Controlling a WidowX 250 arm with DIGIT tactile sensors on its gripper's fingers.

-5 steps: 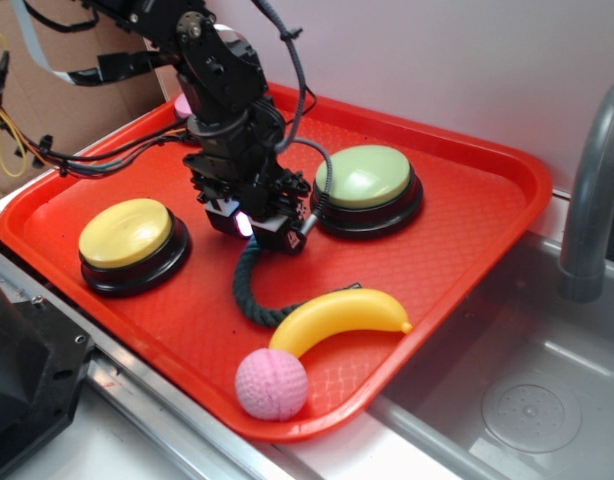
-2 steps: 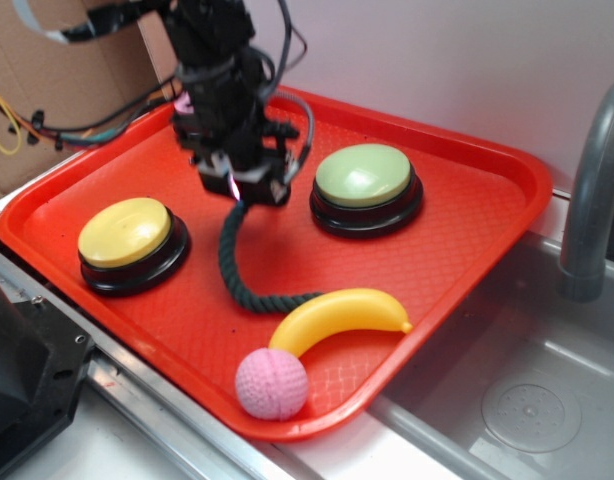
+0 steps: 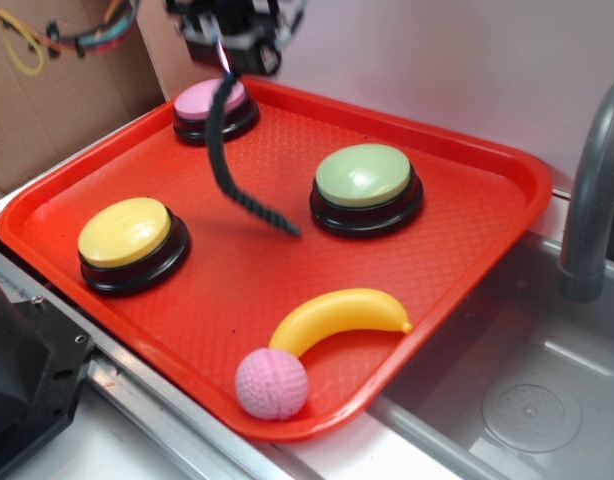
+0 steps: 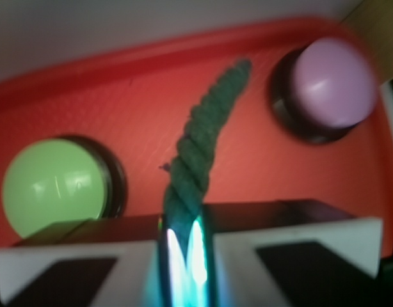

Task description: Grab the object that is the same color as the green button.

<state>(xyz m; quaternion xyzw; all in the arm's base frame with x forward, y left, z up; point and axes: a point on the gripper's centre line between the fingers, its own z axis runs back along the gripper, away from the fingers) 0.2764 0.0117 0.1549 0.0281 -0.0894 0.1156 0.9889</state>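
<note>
Hand (image 3: pixel 227 62) high (over tray (image 3: pixel 467 240)), gripping rope (image 3: pixel 227 160)

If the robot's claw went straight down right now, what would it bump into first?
Probably the red tray, on the bare patch between the pink button and the green button. The gripper points down, clamped on the green rope, so the rope's dangling end would likely touch first. Depth is hard to judge.
</note>
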